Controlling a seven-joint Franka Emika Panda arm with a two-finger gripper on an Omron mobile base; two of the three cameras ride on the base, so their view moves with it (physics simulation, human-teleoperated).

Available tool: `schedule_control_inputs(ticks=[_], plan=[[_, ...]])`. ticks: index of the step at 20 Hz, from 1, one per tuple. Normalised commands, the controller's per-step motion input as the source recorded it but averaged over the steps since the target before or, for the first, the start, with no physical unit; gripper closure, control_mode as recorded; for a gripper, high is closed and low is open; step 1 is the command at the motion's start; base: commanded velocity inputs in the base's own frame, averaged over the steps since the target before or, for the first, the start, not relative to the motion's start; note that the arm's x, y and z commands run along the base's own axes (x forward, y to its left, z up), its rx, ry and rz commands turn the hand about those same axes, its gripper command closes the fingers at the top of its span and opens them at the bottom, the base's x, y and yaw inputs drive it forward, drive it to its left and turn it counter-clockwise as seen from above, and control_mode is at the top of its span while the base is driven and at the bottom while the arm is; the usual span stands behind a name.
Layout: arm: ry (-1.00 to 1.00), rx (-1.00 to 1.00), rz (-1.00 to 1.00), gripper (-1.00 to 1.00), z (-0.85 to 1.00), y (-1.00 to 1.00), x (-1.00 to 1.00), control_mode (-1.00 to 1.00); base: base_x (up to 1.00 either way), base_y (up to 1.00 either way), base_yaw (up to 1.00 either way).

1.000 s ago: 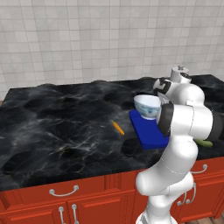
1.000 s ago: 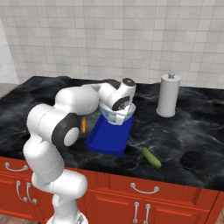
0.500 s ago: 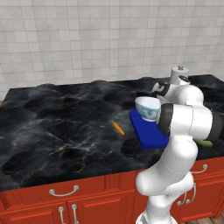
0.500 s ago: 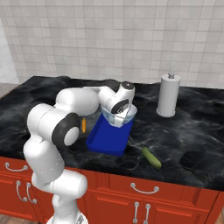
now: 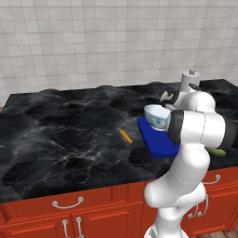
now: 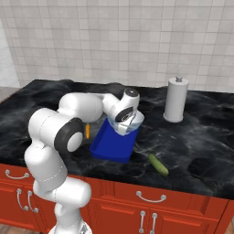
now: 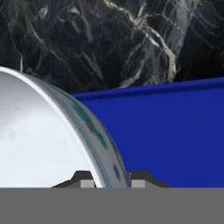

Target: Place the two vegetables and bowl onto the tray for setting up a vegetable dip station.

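The gripper [image 7: 109,181] is clamped on the rim of the white bowl [image 5: 157,116], 1 finger inside the wall and 1 outside, as the hand view shows at its bottom centre. In the left base view the bowl sits right of centre, over the far end of the blue tray [image 5: 158,139]; whether it rests on the tray or hangs just above it cannot be told. The carrot [image 5: 124,135] lies on the black marble counter [image 5: 65,135] just left of the tray, apart from it. In the right base view the cucumber [image 6: 157,164] lies on the counter at lower right of the tray, near the front edge.

Risks, as I judge them: the thin rim grip could let the bowl tilt or slip if released too high, so it may land askew on the low tray rim. A bowl this wide leaves little bare tray, so the 2 vegetables may roll off if later put there. The paper towel roll [image 6: 175,99] stands well apart.
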Motion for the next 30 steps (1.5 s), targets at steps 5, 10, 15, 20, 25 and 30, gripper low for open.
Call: schedule_control_inputs(ticks=[5, 10, 15, 20, 25, 30], plan=[[-0.01, 0.0, -0.02, 1.0, -0.06, 0.02, 0.0, -1.0, 0.0, 0.0, 0.0], [-0.03, 0.0, 0.0, 1.0, -0.03, 0.06, 0.0, -1.0, 0.0, 0.0, 0.0], [-0.03, 0.0, 0.0, 1.0, -0.01, 0.06, 0.01, -1.0, 0.0, 0.0, 0.0], [0.0, 0.0, -0.01, 1.0, -0.03, 0.03, -0.02, -1.0, 0.0, 0.0, 0.0], [0.0, 0.0, -0.03, 1.0, -0.08, 0.01, -0.05, -1.0, 0.0, 0.0, 0.0], [0.0, 0.0, -0.04, -1.0, -0.06, 0.0, -0.03, -1.0, 0.0, 0.0, 0.0]])
